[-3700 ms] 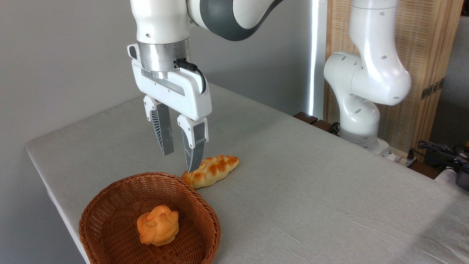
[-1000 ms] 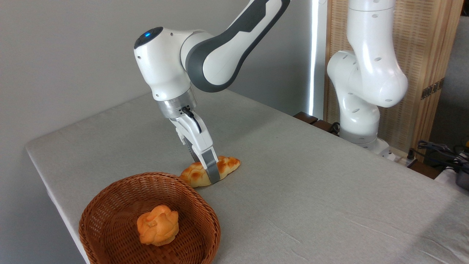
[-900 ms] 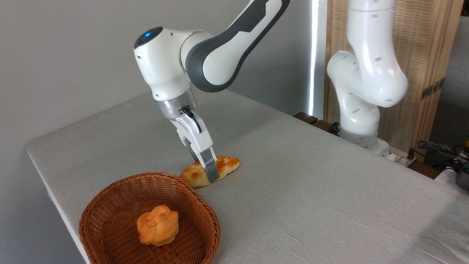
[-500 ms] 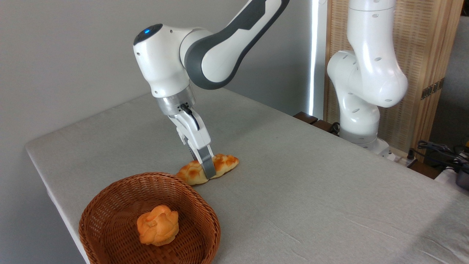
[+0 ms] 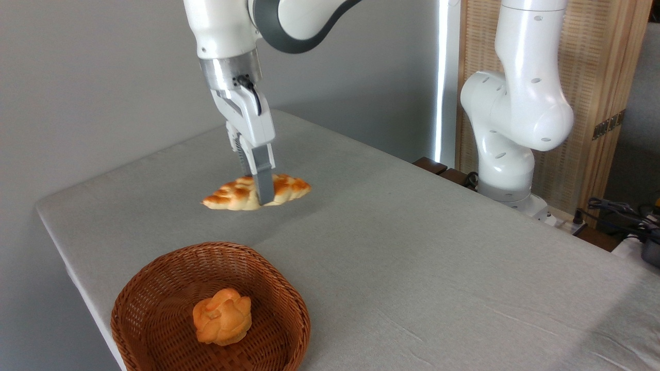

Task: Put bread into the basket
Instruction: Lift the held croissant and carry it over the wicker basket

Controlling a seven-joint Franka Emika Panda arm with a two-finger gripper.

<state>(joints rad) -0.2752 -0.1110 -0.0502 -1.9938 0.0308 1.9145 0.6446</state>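
Nearest the camera, a round, shallow basket (image 5: 154,288) of reddish-brown woven wicker is seen on the grey cloth-covered table (image 5: 438,268), close to its front left edge. One thing is held in the basket: a small, round, knotted orange bun (image 5: 222,316), resting on the basket's floor a little right of centre.

Beyond the basket, the bread (image 5: 289,187) is seen lifted clear of the table, with a soft shadow cast on the cloth below it. It is a long braided loaf, tapered at both ends, golden yellow with orange-brown toasted patches along the plaits. It is held roughly level, its left tip pointing toward the table's left edge. It hangs above the table behind the basket, not over the basket's opening as far as can be judged.

The end effector (image 5: 260,193) is clamped on the bread near its middle. One grey finger (image 5: 263,178) is shown crossing the front of the loaf; the other is hidden behind it.

Farther back, the white base of the arm (image 5: 515,118) is mounted past the table's right edge, in front of a wooden slatted panel (image 5: 603,77).
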